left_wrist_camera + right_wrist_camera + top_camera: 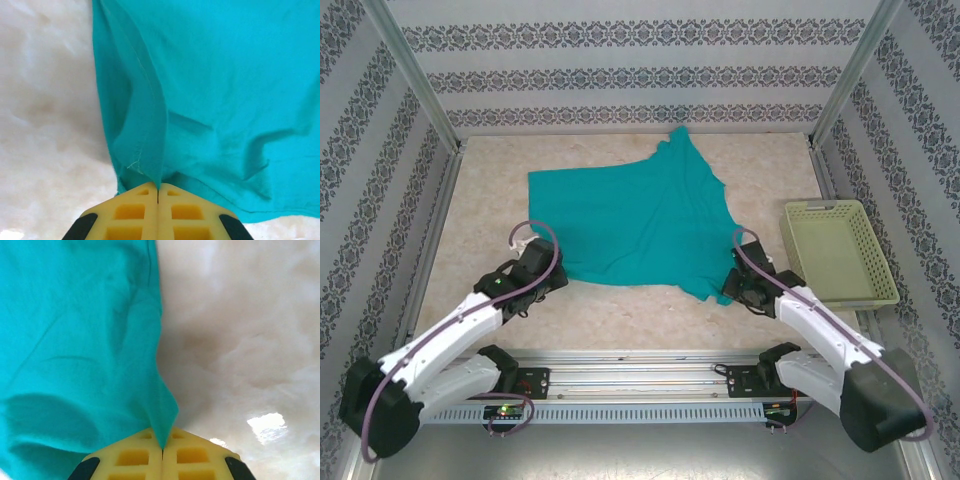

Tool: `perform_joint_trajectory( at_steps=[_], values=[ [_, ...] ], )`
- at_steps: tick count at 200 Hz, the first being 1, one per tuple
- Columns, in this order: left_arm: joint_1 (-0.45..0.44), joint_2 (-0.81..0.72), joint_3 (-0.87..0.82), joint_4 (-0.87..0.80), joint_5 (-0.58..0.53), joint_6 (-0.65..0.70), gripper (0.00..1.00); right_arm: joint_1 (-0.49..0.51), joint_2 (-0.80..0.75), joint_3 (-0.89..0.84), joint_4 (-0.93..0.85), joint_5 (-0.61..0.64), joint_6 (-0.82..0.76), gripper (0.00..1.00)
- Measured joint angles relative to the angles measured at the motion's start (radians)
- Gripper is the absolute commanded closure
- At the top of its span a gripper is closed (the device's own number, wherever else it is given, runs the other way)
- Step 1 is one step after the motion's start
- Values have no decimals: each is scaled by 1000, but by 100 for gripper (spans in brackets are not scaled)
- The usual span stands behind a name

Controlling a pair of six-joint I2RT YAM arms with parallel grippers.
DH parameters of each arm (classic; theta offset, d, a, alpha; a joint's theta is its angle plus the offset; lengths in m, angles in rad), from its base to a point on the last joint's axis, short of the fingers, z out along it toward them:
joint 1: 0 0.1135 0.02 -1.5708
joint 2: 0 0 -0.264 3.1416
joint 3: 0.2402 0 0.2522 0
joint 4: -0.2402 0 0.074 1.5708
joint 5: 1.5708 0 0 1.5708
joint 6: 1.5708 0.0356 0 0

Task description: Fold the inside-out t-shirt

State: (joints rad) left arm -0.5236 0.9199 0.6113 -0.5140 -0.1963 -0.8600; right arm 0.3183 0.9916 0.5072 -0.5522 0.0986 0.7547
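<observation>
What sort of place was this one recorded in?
Probably a lab robot cell: aluminium frame posts enclose a marble-look table, printed wallpaper panels stand in as walls, and a mounting rail runs along the near edge.

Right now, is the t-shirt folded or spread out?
Spread out: the teal t-shirt lies open across the table, each near corner pinched by the left gripper and right gripper.

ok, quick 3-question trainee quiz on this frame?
1. True or false: the t-shirt lies inside the basket.
2. The left end effector is: A) open above the cloth, B) shut on the t-shirt's near left corner, C) resting in the basket.
3. Fill in: the right end effector is shut on the t-shirt's near ___ corner.
Key: 1 false; 2 B; 3 right.
</observation>
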Motion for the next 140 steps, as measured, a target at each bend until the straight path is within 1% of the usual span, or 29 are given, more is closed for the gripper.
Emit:
perform_joint_trajectory(
  at_steps=[36, 62, 101, 122, 140],
  values=[
    [50, -215, -20, -19, -40, 44, 100, -135, -129, 37, -61, 0, -53, 100],
    [60, -278, -20, -19, -61, 89, 100, -171, -149, 41, -84, -33, -76, 100],
    [72, -218, -32, -16, -74, 148, 100, -172, -131, 38, -85, -82, -78, 100],
    [118, -135, -25, 7, -11, 188, 100, -172, -116, 35, -76, -107, -78, 100],
    [138, -23, 37, 32, 42, 240, 100, -173, -105, 37, -61, -126, -78, 100]
  ],
)
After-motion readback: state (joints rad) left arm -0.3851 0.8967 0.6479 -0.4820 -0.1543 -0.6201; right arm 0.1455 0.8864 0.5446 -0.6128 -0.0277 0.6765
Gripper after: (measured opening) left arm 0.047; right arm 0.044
